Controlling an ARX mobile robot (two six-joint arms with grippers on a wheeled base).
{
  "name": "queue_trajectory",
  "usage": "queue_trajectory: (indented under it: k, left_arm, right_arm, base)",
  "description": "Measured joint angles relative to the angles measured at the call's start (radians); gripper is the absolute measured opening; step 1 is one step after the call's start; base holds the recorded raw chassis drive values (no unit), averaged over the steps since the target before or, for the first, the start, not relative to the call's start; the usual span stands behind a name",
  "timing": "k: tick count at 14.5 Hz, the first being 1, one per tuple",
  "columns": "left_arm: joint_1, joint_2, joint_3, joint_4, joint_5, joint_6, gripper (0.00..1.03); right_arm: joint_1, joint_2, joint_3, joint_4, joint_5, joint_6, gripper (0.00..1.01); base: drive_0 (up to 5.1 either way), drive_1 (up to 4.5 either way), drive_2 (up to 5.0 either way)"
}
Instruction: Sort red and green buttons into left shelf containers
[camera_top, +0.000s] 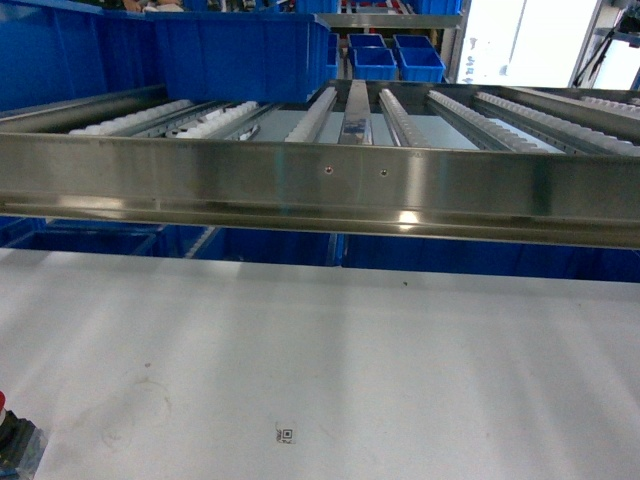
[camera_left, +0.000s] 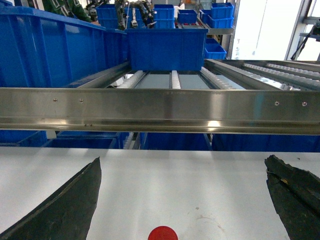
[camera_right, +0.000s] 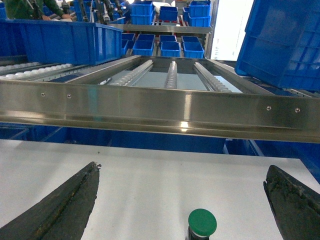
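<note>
White tabletop (camera_top: 330, 380) fills the near half of my head view, with a small printed square marker (camera_top: 286, 435) near its front edge. Beyond it a brushed steel rail (camera_top: 320, 190) runs across the whole width, and behind the rail roller tracks (camera_top: 400, 115) lead away to the far side. A large blue tub (camera_top: 200, 50) sits on the rollers at the far left, and small blue bins (camera_top: 395, 60) stand further back. At the near left corner, only a sliver of a dark-bodied button with a red cap (camera_top: 10, 430) shows on the tabletop. Neither of my grippers appears in this view.

From my left wrist, the left gripper (camera_left: 185, 200) is spread wide, its two dark fingers (camera_left: 65, 205) at the left and right edges of the picture with bare tabletop between them. The red cap (camera_left: 162, 233) sits at the near edge, between the fingers and touching neither. Ahead, past the steel rail, a deep blue tub (camera_left: 167, 47) rests on the rollers, and another tall blue tub wall (camera_left: 50, 47) stands on the left.

From my right wrist, the right gripper (camera_right: 185, 205) is likewise spread wide, holding nothing. The green button (camera_right: 202, 223) stands upright on the tabletop between the fingers (camera_right: 65, 205), closer to the right one, clear of both. A blue tub (camera_right: 285, 40) looms at the far right, another (camera_right: 65, 40) at the far left on the rollers.
</note>
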Motion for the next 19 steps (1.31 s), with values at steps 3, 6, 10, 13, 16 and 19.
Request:
queue_trajectory:
  k: [3, 6, 10, 13, 16, 19]
  left_arm:
    - [0.000, 0.000, 0.000, 0.000, 0.000, 0.000, 0.98]
    - [0.000, 0.000, 0.000, 0.000, 0.000, 0.000, 0.98]
    - [0.000, 0.000, 0.000, 0.001, 0.001, 0.000, 0.98]
    - [0.197, 0.089, -0.001, 0.168, 0.130, -0.019, 0.98]
    - [0.212, 0.551, 0.022, 0.554, 0.241, -0.011, 0.98]
    - [0.114, 0.940, 0.231, 0.544, 0.278, 0.037, 0.98]
  right_arm:
    - [0.000, 0.000, 0.000, 0.000, 0.000, 0.000, 0.98]
    - [0.000, 0.000, 0.000, 0.000, 0.000, 0.000, 0.98]
    - [0.000, 0.000, 0.000, 0.000, 0.000, 0.000, 0.98]
    - [0.042, 0.212, 0.000, 0.209, 0.078, -0.008, 0.98]
    - [0.059, 0.684, 0.077, 0.566, 0.081, -0.044, 0.98]
    - [-0.007, 1.063, 0.209, 0.665, 0.051, -0.072, 0.98]
  base:
    - [0.0, 0.00, 0.0]
    - [0.0, 0.00, 0.0]
    - [0.0, 0.00, 0.0]
    - [0.0, 0.00, 0.0]
    - [0.0, 0.00, 0.0]
    - [0.0, 0.00, 0.0]
